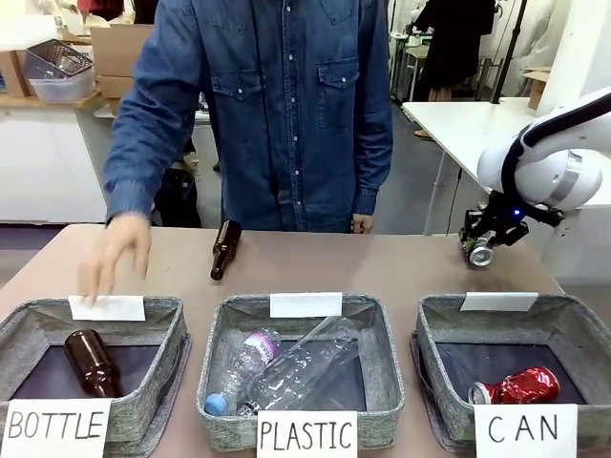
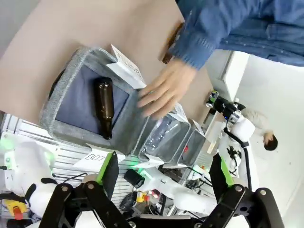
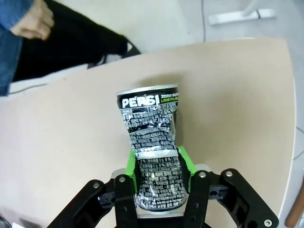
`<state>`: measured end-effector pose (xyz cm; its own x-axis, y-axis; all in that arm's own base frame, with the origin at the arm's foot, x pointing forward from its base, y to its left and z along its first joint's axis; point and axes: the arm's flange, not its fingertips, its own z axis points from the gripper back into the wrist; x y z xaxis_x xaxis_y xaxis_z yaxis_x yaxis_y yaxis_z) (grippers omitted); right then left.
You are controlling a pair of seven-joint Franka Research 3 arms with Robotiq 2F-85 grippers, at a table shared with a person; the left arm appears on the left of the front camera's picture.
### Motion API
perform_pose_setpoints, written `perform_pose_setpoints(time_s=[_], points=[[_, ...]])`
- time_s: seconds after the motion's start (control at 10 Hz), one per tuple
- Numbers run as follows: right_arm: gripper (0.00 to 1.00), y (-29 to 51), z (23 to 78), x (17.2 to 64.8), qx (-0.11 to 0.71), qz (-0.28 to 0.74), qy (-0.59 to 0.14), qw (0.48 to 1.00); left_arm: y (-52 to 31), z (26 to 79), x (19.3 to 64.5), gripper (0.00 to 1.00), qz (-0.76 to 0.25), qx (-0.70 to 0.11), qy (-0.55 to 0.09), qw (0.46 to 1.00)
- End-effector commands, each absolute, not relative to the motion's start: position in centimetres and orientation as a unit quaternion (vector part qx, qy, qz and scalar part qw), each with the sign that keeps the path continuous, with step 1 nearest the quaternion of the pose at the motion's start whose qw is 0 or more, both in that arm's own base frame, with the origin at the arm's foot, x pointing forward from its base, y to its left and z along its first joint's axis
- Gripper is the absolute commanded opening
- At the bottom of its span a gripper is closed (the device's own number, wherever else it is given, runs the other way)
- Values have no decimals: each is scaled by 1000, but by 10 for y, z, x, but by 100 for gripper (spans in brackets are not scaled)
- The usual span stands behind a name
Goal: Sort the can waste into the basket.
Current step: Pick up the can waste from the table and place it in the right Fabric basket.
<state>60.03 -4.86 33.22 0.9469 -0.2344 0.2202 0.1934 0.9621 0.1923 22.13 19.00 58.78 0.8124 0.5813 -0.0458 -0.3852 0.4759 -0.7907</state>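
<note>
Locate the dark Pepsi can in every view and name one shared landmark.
Front view: dark can far right, in the right claw.
Right wrist view: dark can centre, clamped between green pads.
Left wrist view: dark can tiny, right of middle, silver end showing.
Shared landmark: the tan table.

Tan table point(image 1: 382, 267), three baskets, one loose bottle
Along the near edge stand the BOTTLE basket point(image 1: 167, 348) at left, the PLASTIC basket point(image 1: 387, 367) in the middle and the CAN basket point(image 1: 427, 348) at right, all apart; a brown glass bottle point(image 1: 225, 248) lies on its side farther back, left of centre.
</note>
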Motion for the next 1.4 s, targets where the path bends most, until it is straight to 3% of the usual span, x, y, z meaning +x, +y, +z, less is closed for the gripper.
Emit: perform_pose_setpoints(time_s=[0.0, 0.2, 0.4, 0.5, 0.7, 0.9, 1.0, 1.3], points=[[0, -60, 353, 579, 121, -98, -145, 977, 166, 573, 243, 100, 243, -458, -95, 850], [0, -77, 425, 525, 147, -95, -104, 979, 142, 566, 256, 100, 208, -486, -78, 845], [0, -94, 507, 423, 193, -72, -87, 975, 77, 549, 282, 100, 150, -574, -49, 803], [0, -99, 521, 389, 198, -4, -90, 976, 40, 530, 294, 100, 126, -575, -26, 808], [0, -87, 527, 343, 241, 102, -61, 963, -18, 484, 299, 100, 84, -562, 75, 820], [0, -53, 527, 296, 241, 241, -18, 940, -50, 460, 294, 100, 70, -486, 118, 863], [0, -40, 523, 285, 223, 260, -20, 939, -31, 489, 306, 100, 93, -559, 81, 820], [0, -35, 520, 283, 219, 294, -64, 928, -31, 489, 306, 100, 93, -559, 81, 820]])
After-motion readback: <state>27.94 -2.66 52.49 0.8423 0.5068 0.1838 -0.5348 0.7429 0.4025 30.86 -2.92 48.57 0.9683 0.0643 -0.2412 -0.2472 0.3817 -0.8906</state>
